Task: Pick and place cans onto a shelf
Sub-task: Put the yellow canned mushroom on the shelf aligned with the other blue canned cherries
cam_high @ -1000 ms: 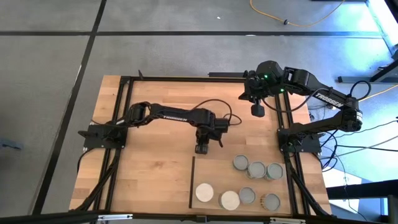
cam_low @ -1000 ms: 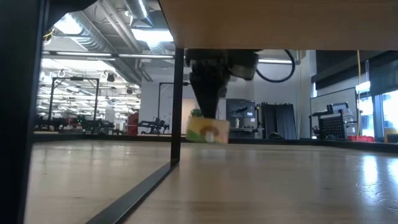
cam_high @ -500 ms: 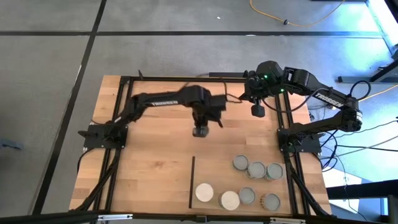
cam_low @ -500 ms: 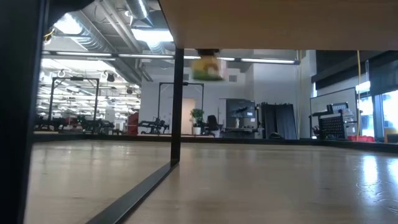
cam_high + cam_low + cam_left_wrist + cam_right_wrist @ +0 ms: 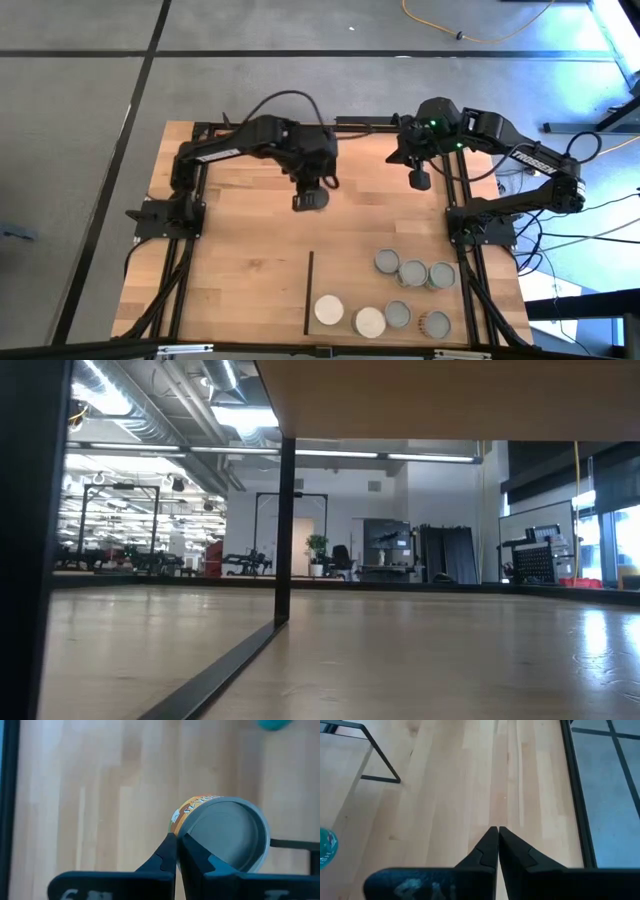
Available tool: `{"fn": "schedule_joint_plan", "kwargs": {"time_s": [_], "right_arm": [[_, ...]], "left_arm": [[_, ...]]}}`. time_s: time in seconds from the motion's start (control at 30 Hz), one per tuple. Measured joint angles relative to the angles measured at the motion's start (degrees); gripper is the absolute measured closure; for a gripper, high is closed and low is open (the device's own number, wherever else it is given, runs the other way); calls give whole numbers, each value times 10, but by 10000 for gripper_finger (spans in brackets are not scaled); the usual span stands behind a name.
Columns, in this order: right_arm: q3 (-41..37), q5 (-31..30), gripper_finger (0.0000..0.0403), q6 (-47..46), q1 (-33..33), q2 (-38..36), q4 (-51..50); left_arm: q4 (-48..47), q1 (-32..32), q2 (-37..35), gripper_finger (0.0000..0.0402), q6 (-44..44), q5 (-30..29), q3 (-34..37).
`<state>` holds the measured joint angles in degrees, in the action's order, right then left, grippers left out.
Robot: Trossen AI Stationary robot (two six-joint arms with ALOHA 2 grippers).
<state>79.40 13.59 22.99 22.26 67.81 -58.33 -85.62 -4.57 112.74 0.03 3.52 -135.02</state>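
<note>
1. High view: the left gripper [image 5: 311, 200] hangs over the table's middle, fingers pinched on a can [image 5: 220, 832].
2. Seven cans [image 5: 412, 272] sit on the shelf [image 5: 340, 280].
3. The right gripper [image 5: 421, 180] waits near the table's far right edge, fingers together.

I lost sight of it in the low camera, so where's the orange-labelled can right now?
The orange-labelled can shows in the left wrist view, just past the shut left gripper, which hangs above the table's middle in the high view.
</note>
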Motion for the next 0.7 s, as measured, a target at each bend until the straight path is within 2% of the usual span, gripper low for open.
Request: {"fn": "schedule_joint_plan", "kwargs": {"time_s": [0.27, 0.47, 0.7], "right_arm": [[0, 6, 386, -11, 0, -21, 4], [0, 6, 386, -49, 0, -22, 5], [0, 8, 386, -50, 0, -22, 11]], "left_arm": [[6, 74, -42, 401, -9, 16, 0], [36, 120, -29, 401, 23, 16, -1], [92, 129, 6, 401, 59, 35, -1]]}}
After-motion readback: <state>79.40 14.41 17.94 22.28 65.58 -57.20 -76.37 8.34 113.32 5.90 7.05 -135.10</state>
